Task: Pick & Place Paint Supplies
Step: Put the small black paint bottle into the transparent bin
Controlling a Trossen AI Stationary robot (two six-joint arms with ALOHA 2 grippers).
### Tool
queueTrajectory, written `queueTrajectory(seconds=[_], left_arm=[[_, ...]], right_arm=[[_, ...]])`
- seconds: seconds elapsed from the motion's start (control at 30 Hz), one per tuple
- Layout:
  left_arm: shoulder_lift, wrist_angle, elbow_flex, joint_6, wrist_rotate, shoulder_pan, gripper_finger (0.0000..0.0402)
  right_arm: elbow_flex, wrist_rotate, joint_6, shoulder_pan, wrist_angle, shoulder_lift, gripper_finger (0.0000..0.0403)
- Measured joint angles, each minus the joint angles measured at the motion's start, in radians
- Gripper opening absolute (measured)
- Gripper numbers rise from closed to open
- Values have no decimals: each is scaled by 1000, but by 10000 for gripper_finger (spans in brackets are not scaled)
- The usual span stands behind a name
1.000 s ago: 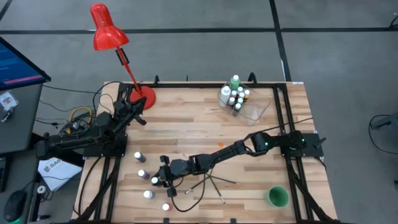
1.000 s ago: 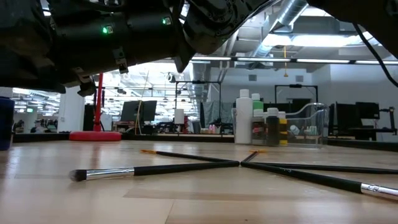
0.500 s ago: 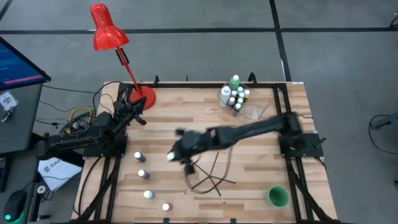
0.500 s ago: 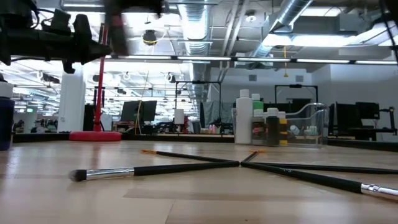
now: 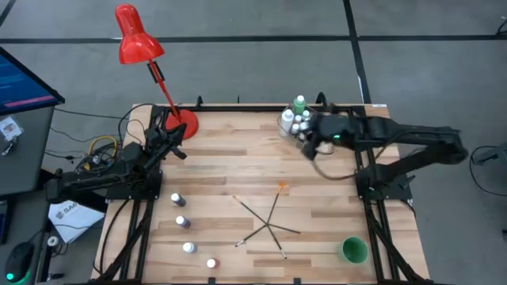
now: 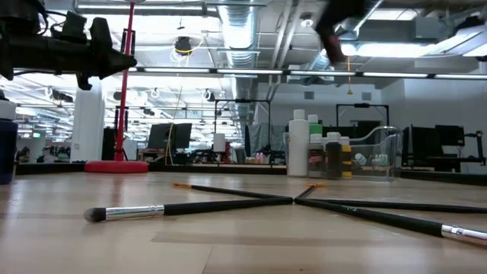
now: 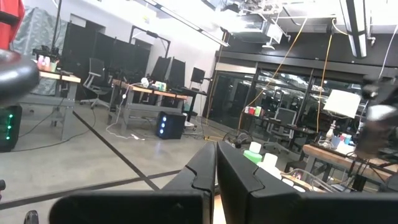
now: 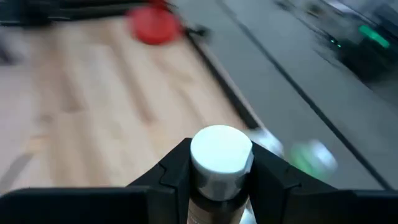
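Note:
My right gripper hangs over the clear tub at the table's far right, shut on a tiny white-capped paint bottle. Several bottles, one taller and green, stand in the tub. Several more tiny bottles stand upright on the table's near left. Thin dark paintbrushes lie crossed on the near middle. My left gripper is shut on nothing, held at the table's left edge. My right gripper pinches the tiny bottle between its two fingers, which sit on opposite sides just below the white cap. The bottle stands upright in the hold, cap showing above the fingers, lifted clear of the table.
A red desk lamp's base stands at the far left corner. A green cup sits at the near right corner. Black rails run along the table's edges. Bare wood lies between the brushes and the tub.
My right gripper has taken one tiny bottle from the group at the near left, risen with it and swung fast across the table toward the far right, ending above the tub. The other bottles and the brushes have stayed where they were.

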Motion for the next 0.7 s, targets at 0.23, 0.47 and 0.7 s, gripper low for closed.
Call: queueTrajectory(seconds=[0.23, 0.47, 0.7], left_arm=[[0, 0, 0, 0, 0, 0, 8], [0, 0, 0, 0, 0, 0, 8], [0, 0, 0, 0, 0, 0, 8]], right_arm=[[-401, 215, 193, -101, 75, -306, 110], [-641, 266, 287, -197, 341, -423, 110], [-762, 272, 390, -288, 504, -353, 119]])
